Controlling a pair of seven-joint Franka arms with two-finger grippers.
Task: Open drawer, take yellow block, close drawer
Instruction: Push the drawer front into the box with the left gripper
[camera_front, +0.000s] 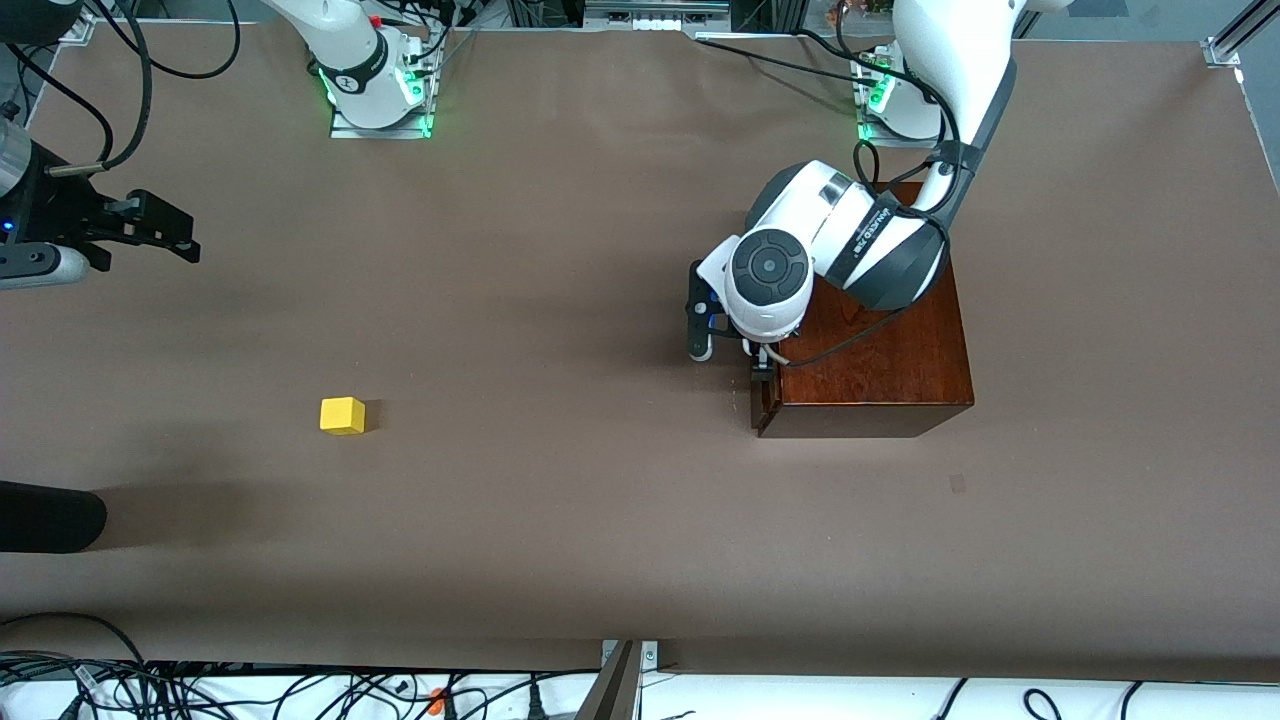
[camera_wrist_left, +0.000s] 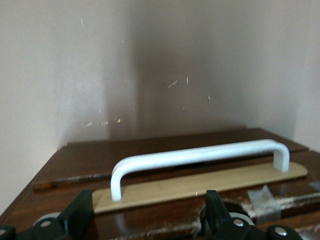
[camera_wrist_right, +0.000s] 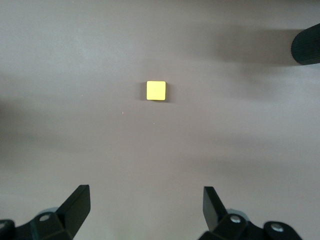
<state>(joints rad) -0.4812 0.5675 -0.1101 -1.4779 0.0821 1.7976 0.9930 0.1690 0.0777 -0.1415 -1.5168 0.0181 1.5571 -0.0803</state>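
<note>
The yellow block (camera_front: 342, 415) (camera_wrist_right: 156, 90) lies on the bare table toward the right arm's end, apart from everything else. The drawer (camera_front: 766, 405) looks pushed into the dark reddish-brown wooden box (camera_front: 880, 345), its front facing the right arm's end. Its white bar handle (camera_wrist_left: 200, 156) sits on a pale plate. My left gripper (camera_front: 760, 372) (camera_wrist_left: 147, 215) is at the drawer front, open, its fingertips (camera_wrist_left: 80, 212) just short of the handle and gripping nothing. My right gripper (camera_front: 185, 235) (camera_wrist_right: 147, 205) hangs open and empty over the table at the right arm's end.
A dark rounded object (camera_front: 50, 515) (camera_wrist_right: 306, 45) juts in over the table at the right arm's end, nearer the front camera than the block. The left arm's wrist and cables (camera_front: 850, 240) hang over the box top.
</note>
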